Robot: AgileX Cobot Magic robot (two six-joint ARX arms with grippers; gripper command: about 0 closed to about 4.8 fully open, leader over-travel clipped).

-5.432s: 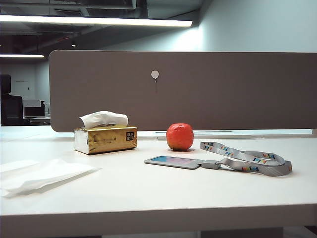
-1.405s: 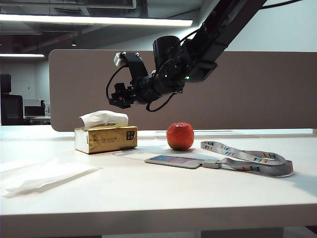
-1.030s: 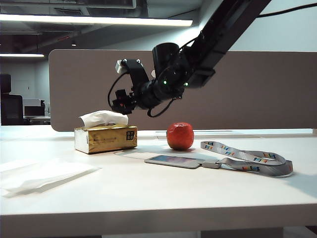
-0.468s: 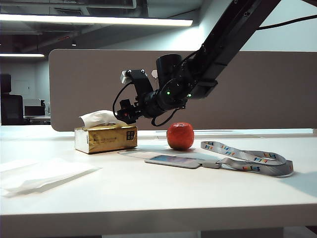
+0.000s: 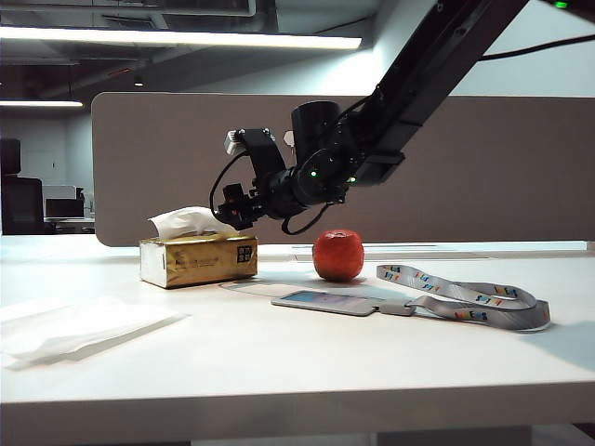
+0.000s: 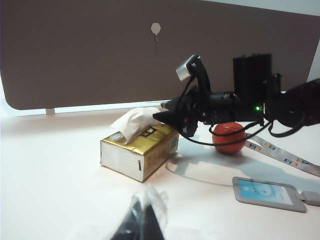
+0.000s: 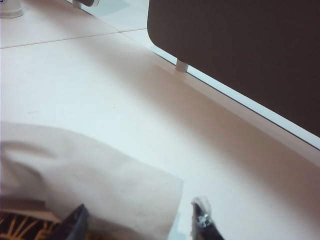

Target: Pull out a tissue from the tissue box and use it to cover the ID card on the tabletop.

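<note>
My right arm slants down over the table, right gripper (image 5: pixel 226 210) half open beside the tissue (image 5: pixel 193 222) sticking up from the gold box (image 5: pixel 198 261), holding nothing. My left gripper (image 6: pixel 141 226) sits back near the table, shut on nothing

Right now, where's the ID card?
In the exterior view the ID card lies flat on the tabletop right of centre, just in front of the red apple, right of the tissue box, its lanyard trailing right.
</note>
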